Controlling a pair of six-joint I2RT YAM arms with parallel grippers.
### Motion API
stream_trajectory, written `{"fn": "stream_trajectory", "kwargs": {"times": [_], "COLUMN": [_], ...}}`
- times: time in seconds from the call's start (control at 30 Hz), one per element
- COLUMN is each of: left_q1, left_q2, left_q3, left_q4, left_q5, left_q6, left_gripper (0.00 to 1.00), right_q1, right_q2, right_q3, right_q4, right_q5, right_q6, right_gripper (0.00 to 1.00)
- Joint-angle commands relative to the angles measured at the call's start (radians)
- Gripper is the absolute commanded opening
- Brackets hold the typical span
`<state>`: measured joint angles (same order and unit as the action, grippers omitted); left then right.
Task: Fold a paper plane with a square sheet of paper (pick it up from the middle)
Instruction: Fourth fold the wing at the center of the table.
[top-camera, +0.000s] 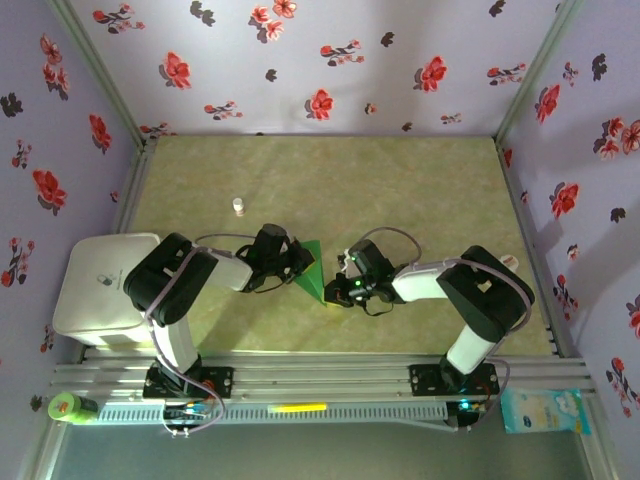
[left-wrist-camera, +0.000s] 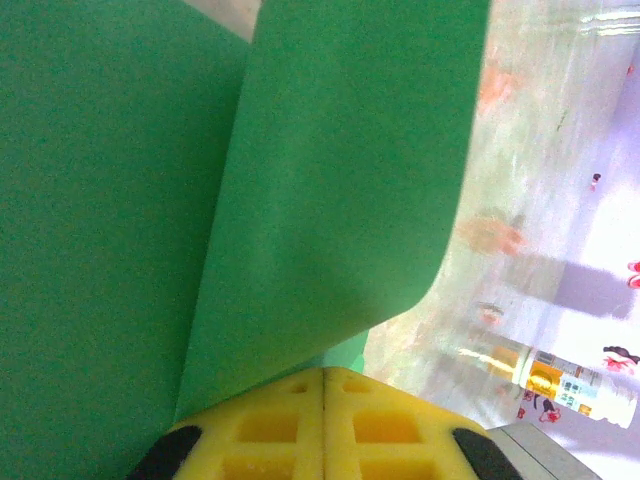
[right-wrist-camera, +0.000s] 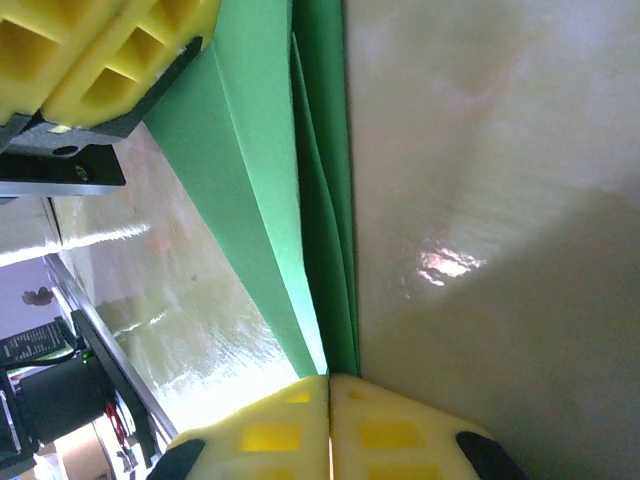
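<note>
Pinched shut on the square sheet of paper (top-camera: 314, 272) from both sides: by the left end effector (top-camera: 303, 262) at its upper edge, by the right end effector (top-camera: 338, 285) at its lower tip. Held as a creased, layered triangle between the two arms, over the near half of the worktop (top-camera: 400, 190). Judged partway: first folds in, no narrow dart yet, more creasing left.

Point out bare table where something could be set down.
Free: the far strip of table between the small bottle and right wall. Crowded: centre, where left gripper and right gripper pinch the green paper.
</note>
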<state>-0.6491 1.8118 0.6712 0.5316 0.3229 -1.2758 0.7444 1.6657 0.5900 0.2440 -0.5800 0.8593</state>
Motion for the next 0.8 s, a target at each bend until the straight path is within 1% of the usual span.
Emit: {"fn": "stream_trajectory", "kwargs": {"times": [0.0, 0.1, 0.2, 0.27, 0.33, 0.43, 0.47, 0.53, 0.63, 0.7, 0.77], "left_q1": [0.000, 0.000, 0.000, 0.000, 0.000, 0.000, 0.000, 0.000, 0.000, 0.000, 0.000], "left_q2": [0.033, 0.033, 0.035, 0.033, 0.033, 0.034, 0.034, 0.034, 0.034, 0.032, 0.032], "left_q3": [-0.030, -0.032, -0.032, -0.033, -0.033, -0.034, -0.033, -0.034, -0.036, -0.037, -0.038], "left_q4": [-0.053, -0.052, -0.052, -0.051, -0.052, -0.049, -0.050, -0.050, -0.050, -0.050, -0.049], "left_q5": [-0.033, -0.033, -0.034, -0.035, -0.035, -0.035, -0.034, -0.034, -0.034, -0.033, -0.033], "left_q6": [0.000, 0.000, 0.000, 0.000, 0.000, 0.001, 0.001, 0.001, 0.003, 0.004, 0.004], "left_gripper": [0.06, 0.06, 0.06, 0.06, 0.06, 0.06, 0.06, 0.06, 0.06, 0.06, 0.06], "right_q1": [0.018, 0.018, 0.018, 0.018, 0.018, 0.018, 0.018, 0.018, 0.016, 0.010, 0.006], "right_q2": [-0.010, -0.021, -0.019, -0.012, -0.015, -0.045, -0.063, -0.097, -0.160, -0.204, -0.233], "right_q3": [-0.028, -0.029, -0.025, -0.022, -0.023, -0.015, -0.008, 0.007, 0.033, 0.038, 0.044], "right_q4": [-0.146, -0.163, -0.176, -0.189, -0.185, -0.192, -0.203, -0.236, -0.291, -0.300, -0.295], "right_q5": [-0.017, -0.003, 0.006, 0.009, 0.011, 0.013, 0.016, 0.034, 0.080, 0.103, 0.109], "right_q6": [-0.026, -0.034, -0.043, -0.047, -0.042, -0.040, -0.043, -0.051, -0.066, -0.063, -0.054], "right_gripper": [0.09, 0.10, 0.05, 0.04, 0.06, 0.13, 0.13, 0.16, 0.22, 0.24, 0.22]}}
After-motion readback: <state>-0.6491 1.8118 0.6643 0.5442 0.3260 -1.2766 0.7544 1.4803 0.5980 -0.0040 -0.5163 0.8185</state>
